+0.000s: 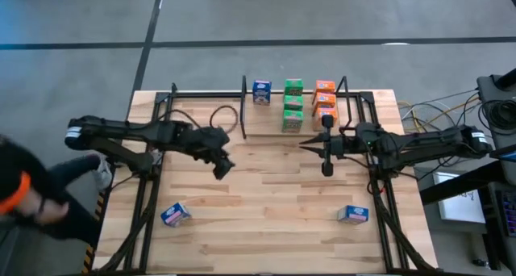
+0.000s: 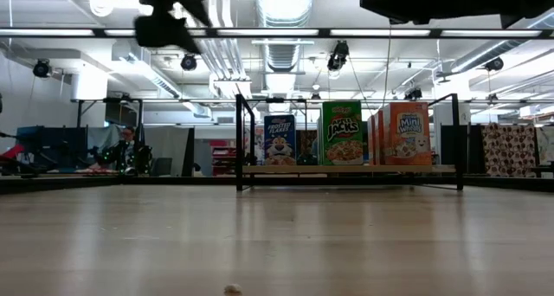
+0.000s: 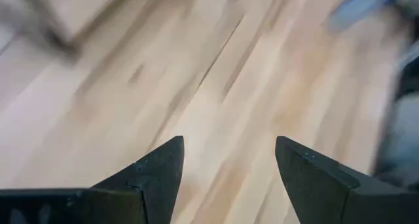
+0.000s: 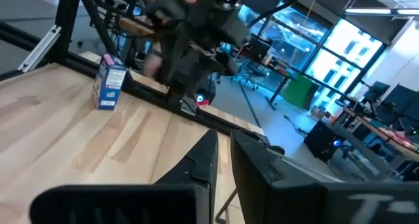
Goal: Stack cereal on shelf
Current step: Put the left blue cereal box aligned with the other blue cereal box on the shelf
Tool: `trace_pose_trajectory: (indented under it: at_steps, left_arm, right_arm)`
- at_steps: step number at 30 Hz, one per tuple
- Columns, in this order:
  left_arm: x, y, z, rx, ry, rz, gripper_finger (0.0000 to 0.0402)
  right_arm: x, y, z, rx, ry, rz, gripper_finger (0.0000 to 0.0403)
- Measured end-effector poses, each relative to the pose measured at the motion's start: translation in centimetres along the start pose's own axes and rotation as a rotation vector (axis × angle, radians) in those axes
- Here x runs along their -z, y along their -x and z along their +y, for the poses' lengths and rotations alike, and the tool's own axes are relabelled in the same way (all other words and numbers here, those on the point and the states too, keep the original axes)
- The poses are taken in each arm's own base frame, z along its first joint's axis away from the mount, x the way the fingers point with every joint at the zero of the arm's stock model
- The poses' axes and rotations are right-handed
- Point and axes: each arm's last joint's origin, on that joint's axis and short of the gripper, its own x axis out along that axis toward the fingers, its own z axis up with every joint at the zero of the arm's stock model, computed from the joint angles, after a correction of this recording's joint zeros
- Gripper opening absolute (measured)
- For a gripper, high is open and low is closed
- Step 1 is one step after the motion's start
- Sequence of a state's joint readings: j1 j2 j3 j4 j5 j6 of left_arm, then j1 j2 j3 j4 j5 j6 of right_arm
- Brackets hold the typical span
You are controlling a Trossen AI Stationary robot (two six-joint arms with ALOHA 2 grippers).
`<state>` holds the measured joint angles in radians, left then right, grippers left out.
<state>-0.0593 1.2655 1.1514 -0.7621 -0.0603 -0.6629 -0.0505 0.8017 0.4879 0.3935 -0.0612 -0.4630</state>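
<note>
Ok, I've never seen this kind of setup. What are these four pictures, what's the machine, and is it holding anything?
It is a robot with two dark arms over a wooden table. One picture looks straight down, one looks level across the tabletop, and two come from cameras on the wrists.

At the table's far edge is a small shelf with cereal boxes on it: one blue, a green row and an orange row. Two more blue boxes sit near the front, one left, one right.

The left gripper is open and empty. The right gripper is shut, holding nothing, just in front of the shelf.
</note>
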Motion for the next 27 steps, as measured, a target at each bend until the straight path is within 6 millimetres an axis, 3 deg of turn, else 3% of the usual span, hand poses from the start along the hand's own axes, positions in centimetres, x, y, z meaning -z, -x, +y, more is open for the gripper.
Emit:
trace_pose_trajectory:
  at_steps: [4,8,13,20,27]
  left_arm:
    - [0.4,0.7,-1.6,-0.128,-0.015,0.206,0.0225]
    - [1.1,0.3,-3.6,-0.134,-0.036,0.339,0.0225]
    - [3.6,-0.2,-6.0,-0.156,-0.030,0.482,0.0225]
    - [7.5,0.7,-8.1,-0.266,-0.018,0.471,0.0239]
    - [11.9,2.1,-8.4,-0.413,-0.069,0.490,0.0251]
  right_arm:
    - [-0.1,0.2,-0.1,0.005,-0.009,-0.009,0.0034]
    - [-0.1,0.1,0.0,0.004,-0.017,-0.007,0.0034]
    - [-0.1,0.1,0.0,0.003,-0.017,-0.007,0.0034]
    - [-0.1,0.1,0.0,0.003,-0.016,-0.006,0.0034]
    - [-0.1,0.1,0.0,0.003,-0.008,-0.006,0.0034]
